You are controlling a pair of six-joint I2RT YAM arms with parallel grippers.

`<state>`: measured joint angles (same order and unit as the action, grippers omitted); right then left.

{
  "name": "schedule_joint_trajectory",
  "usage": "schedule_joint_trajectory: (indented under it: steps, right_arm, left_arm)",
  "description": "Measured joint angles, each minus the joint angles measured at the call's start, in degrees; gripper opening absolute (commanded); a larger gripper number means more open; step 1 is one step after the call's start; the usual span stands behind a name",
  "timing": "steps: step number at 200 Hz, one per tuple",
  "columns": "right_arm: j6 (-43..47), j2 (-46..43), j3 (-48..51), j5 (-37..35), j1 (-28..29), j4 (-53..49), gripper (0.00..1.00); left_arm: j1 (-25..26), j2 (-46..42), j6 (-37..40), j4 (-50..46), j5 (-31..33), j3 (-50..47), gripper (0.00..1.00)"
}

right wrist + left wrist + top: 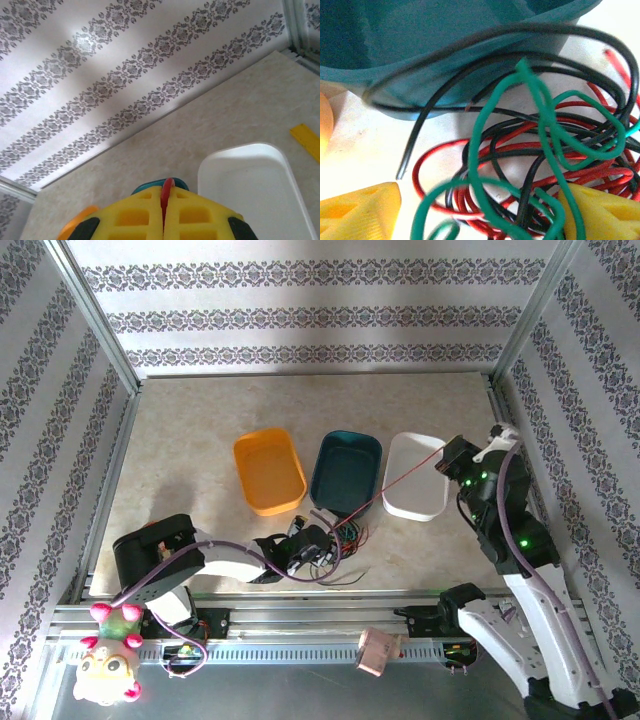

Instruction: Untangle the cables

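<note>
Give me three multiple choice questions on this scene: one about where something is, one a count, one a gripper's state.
1. Where is the cable tangle? A) in the orange tray B) in the white tray C) on the table by the teal tray
2. How many trays? A) three B) two C) four
3. The right gripper is: A) open B) shut on a red cable C) shut on a green cable
Answers: C, the tangle lies beside the teal tray's near rim; A, orange, teal and white trays; B, the red cable is pinched in the shut gripper.
</note>
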<state>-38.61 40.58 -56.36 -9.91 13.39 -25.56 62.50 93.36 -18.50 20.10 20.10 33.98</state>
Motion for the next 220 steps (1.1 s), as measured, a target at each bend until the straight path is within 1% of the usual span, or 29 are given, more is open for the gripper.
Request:
schedule_joint_trajectory:
  steps: [14, 25, 42, 60, 79, 105, 126, 150, 191, 220]
  right_arm:
    - [0.3, 1.9, -2.3, 6.9, -4.7, -0.3, 0.0]
    - [0.9, 3.5, -4.0, 12.0, -7.2, -0.3, 0.0]
    - [1.5, 6.2, -6.3, 18.9, -9.5, -0.2, 0.0]
    - [1.9, 8.7, -9.4, 23.7, -11.2, 0.0, 0.0]
    - [2.0, 10.3, -13.4, 26.4, -13.6, 0.5, 0.0]
    - [1.7, 12.7, -19.9, 28.9, -17.2, 3.3, 0.0]
    - [1.0, 15.0, -24.1, 31.5, -18.1, 6.5, 0.0]
    - [0.4, 17.6, -26.7, 35.0, -18.1, 8.7, 0.0]
    - [-0.2, 21.3, -27.8, 38.8, -18.1, 9.5, 0.0]
    - [-0.2, 23.5, -31.1, 40.1, -18.1, 9.6, 0.0]
  left_arm:
    - [0.0, -0.9, 0.0, -0.4, -0.5, -0.5, 0.83]
    - [0.0, -1.3, 0.0, -0.7, -0.6, -0.7, 0.84]
    - [0.0, -1.6, 0.0, -1.0, -0.6, -0.9, 0.84]
    - [0.0, -1.6, -0.1, -1.1, -0.6, -1.1, 0.84]
    - [-0.1, -1.6, -0.4, -1.1, -0.4, -1.4, 0.88]
    - [-0.4, -1.6, -0.8, -1.5, -0.2, -2.1, 1.0]
    - [-0.4, -2.1, -1.0, -1.5, -0.2, -2.7, 0.99]
    - [-0.4, -2.8, -1.0, -1.7, -0.2, -3.4, 0.99]
    - [-0.4, -3.6, -1.0, -2.7, -0.2, -3.5, 0.99]
    - [-0.4, -3.8, -1.0, -3.1, -0.2, -3.5, 0.99]
